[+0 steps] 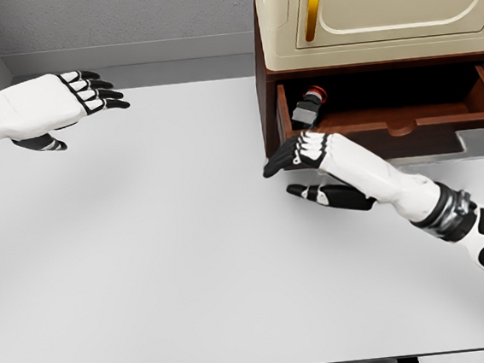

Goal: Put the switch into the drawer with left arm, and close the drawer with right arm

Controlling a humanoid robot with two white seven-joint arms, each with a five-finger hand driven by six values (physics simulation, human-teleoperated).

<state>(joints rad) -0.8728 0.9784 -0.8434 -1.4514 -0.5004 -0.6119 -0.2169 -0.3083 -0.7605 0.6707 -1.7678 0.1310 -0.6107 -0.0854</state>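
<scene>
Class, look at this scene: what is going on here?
A humanoid robot is working at a white table. The switch already lies in the open drawer at its left end. The left hand hovers open off to the side, holding nothing. The right hand is open at the drawer's front left corner; the drawer is not yet closed.

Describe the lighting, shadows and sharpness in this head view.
Head view: flat, even simulator light on the white table, no glare; the drawer interior is dark, the switch sitting in shade; only a faint shadow lies under the right hand; everything is sharp, with no blur.
</scene>
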